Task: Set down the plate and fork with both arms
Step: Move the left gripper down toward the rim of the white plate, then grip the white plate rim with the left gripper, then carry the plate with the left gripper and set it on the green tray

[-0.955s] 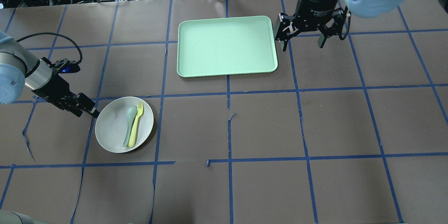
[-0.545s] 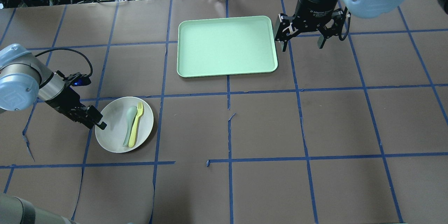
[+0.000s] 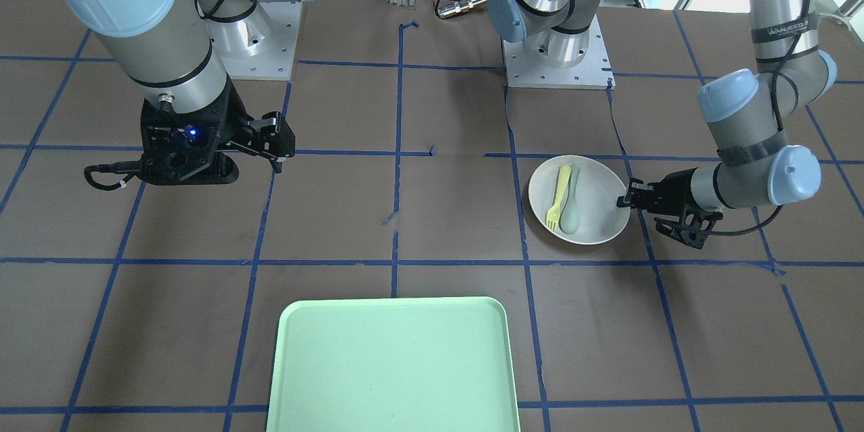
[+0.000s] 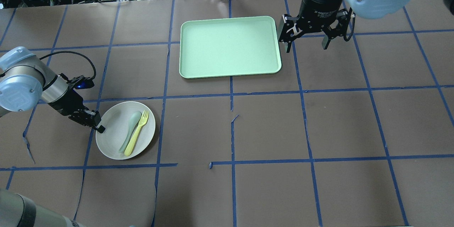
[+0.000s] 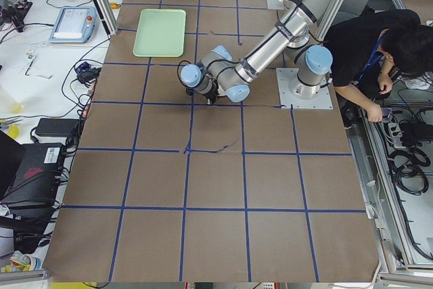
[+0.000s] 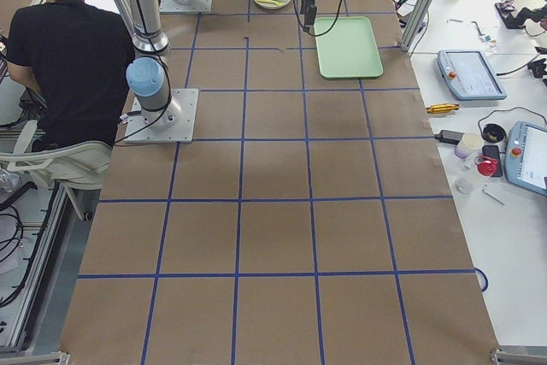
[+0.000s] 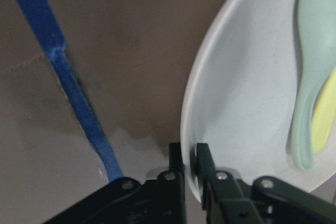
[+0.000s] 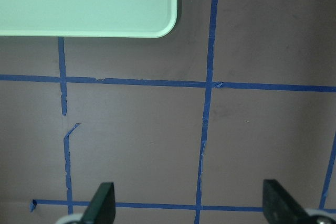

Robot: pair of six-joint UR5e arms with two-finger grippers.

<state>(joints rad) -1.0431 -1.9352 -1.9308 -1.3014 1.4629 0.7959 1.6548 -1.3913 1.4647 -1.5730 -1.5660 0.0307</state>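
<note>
The off-white plate (image 4: 113,143) lies at the table's left with the pale-yellow fork (image 4: 136,134) and a grey-green spoon (image 4: 129,132) on it. My left gripper (image 4: 99,127) is shut on the plate's left rim. The left wrist view shows the jaws pinching the rim (image 7: 190,156), with the plate (image 7: 241,103), spoon (image 7: 310,77) and fork (image 7: 326,119) beyond. In the front-facing view the plate (image 3: 597,199) and fork (image 3: 557,196) sit beside that gripper (image 3: 624,202). My right gripper (image 4: 306,40) hangs open and empty just right of the tray, above the table (image 8: 191,208).
The mint-green tray (image 4: 230,46) lies at the back centre, also near the bottom of the front-facing view (image 3: 395,364). Brown paper with blue tape lines covers the table. Cables and equipment lie beyond the far edge. A person (image 5: 379,52) sits beside the robot base.
My left gripper has moved in and shut on the plate's rim. The plate has shifted slightly toward the near edge, and the fork and spoon have slid and turned. The right arm is still.
</note>
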